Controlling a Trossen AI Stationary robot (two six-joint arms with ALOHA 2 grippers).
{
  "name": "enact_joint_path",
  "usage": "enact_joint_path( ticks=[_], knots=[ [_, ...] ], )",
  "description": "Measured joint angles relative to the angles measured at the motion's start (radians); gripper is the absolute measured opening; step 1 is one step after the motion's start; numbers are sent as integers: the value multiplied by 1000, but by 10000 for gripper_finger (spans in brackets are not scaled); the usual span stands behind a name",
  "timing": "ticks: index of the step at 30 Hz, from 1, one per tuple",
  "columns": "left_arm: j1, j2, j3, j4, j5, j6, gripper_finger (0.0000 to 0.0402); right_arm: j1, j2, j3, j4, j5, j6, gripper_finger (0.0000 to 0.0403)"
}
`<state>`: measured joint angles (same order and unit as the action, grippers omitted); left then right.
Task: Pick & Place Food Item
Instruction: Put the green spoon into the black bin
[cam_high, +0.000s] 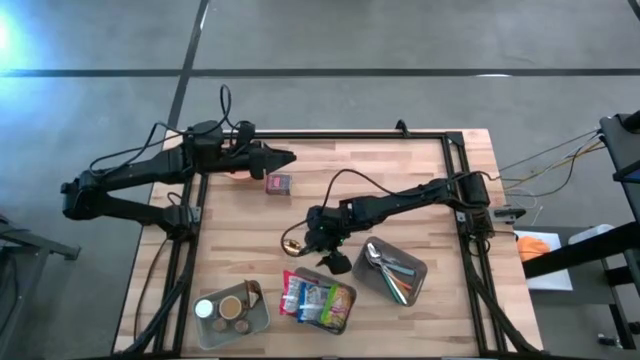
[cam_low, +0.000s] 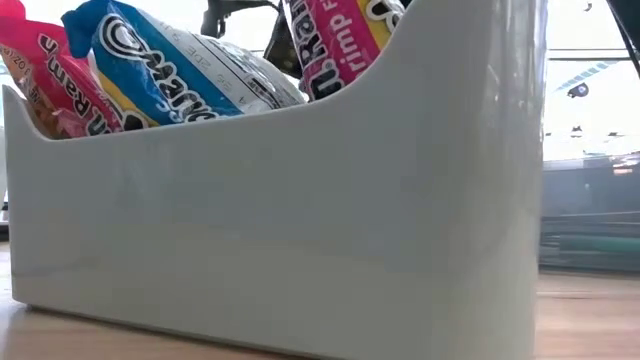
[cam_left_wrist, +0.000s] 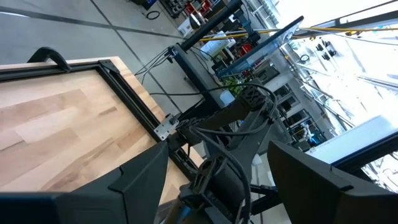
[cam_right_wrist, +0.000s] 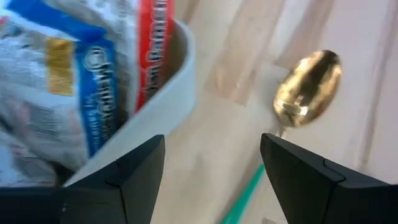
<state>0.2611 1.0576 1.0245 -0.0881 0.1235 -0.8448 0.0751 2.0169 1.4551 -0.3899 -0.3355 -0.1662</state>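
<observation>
A small dark red food box (cam_high: 278, 183) lies on the wooden table (cam_high: 400, 170), just near of my left gripper (cam_high: 285, 157). That gripper hovers open and holds nothing (cam_left_wrist: 217, 149). My right gripper (cam_high: 318, 250) slants down at mid-table, open (cam_right_wrist: 211, 143). Ahead of it lies a gold spoon (cam_right_wrist: 308, 87) (cam_high: 292, 242). Its green handle (cam_right_wrist: 239, 196) runs back between the spread fingers, and no touch shows. Beside it a white bin (cam_high: 320, 300) (cam_right_wrist: 168, 93) holds snack packets (cam_low: 170, 60).
A bin of cutlery (cam_high: 392, 270) stands right of the snack bin, and a bin of cups (cam_high: 232, 312) stands left of it, both near the front edge. A black frame (cam_high: 350, 135) runs along the table's far and side edges. In the low view the snack bin (cam_low: 300, 200) takes up most of the picture.
</observation>
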Motion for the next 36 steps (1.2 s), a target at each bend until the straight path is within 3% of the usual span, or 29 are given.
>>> enact_joint_path(
  ticks=[6,13,21,36],
  knots=[
    [0,0,0,0,1,0,278,-17,48,0,3,12,21,262],
    [0,0,0,-3,3,0,278,-17,94,4,8,129,-6,262],
    [0,0,0,-30,3,2,278,-26,118,5,27,132,-19,257],
    [0,0,0,-30,2,2,278,-30,143,4,31,149,5,66]
  ],
)
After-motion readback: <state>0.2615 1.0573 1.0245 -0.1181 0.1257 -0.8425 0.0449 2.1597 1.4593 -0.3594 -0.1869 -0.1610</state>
